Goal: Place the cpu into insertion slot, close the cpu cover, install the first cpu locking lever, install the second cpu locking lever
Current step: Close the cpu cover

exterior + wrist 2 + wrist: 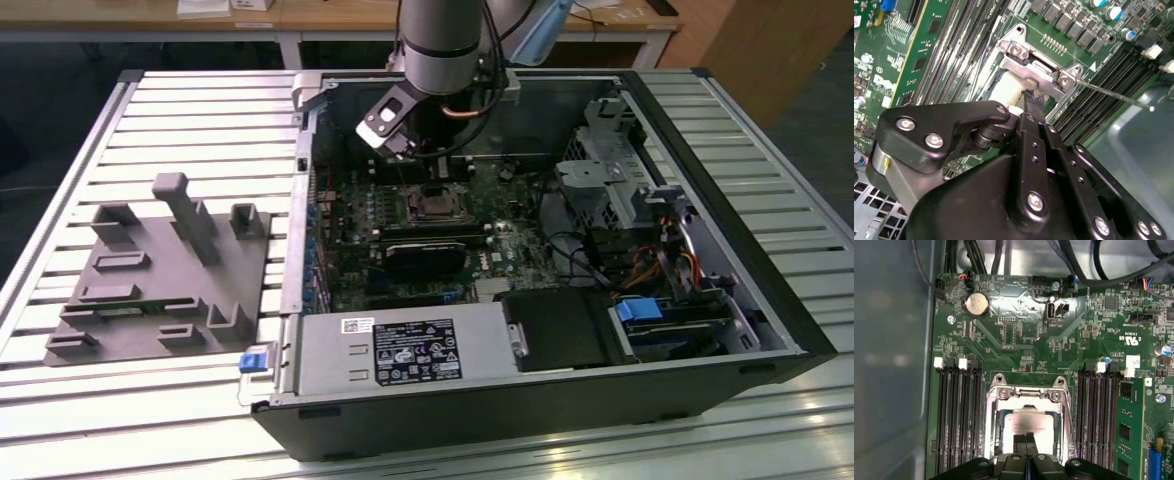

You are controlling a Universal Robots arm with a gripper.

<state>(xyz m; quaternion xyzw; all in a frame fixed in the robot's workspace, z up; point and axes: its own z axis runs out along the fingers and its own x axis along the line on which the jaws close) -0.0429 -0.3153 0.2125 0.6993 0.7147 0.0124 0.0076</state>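
Item: single arm [441, 40], reaching down into an open computer case [534, 420] on a slatted table [200, 110]

- gripper [1027, 441]: fingers pressed together with nothing seen between them; tips sit over the near edge of the cpu; whether they touch it cannot be told
- cpu [1024, 422]: dull grey square, lying flat inside the insertion slot [434, 205], mid-board
- cpu cover [1028, 395]: silvery frame, appears to be down around the chip, which shows through its window
- thin metal rod [1114, 95]: runs from one socket corner out over the memory slots [959, 415]
- grey fixture [147, 270]: on the table, at the exterior view's left of the case
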